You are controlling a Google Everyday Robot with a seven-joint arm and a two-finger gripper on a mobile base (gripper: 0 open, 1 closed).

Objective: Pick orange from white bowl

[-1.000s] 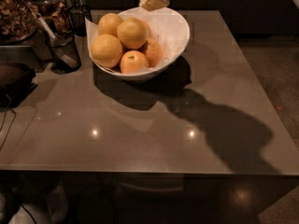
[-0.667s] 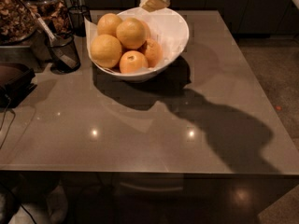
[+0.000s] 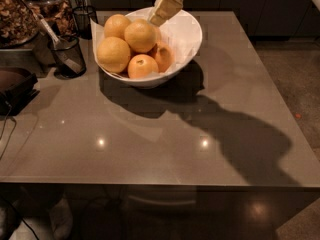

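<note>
Far left, at the edge of the table [image 3: 150, 134]: a dark flat thing [image 3: 15, 86], cut off by the frame. Behind it sits a container of brown bits [image 3: 17, 11].

Next comes a dark mesh cup [image 3: 67, 54] with a pale utensil [image 3: 50, 31] leaning out of it. A second mesh cup [image 3: 85, 16] stands farther back. Both are near the left side of the white bowl [image 3: 185, 34].

The bowl sits at the table's far middle, heaped with fruit. The orange [image 3: 140, 35] lies on top of the pile. One large pale fruit [image 3: 114, 54] is at front left, another [image 3: 116, 25] behind it. Two smaller, deeper-orange fruits [image 3: 142, 66] crowd the front.

My gripper [image 3: 161, 15] hangs over the bowl's far rim, tip just beside the orange's upper right. I cannot tell whether it touches, but it is wide apart.

Right: a broad shadow [image 3: 240, 139] lies across the tabletop.
</note>
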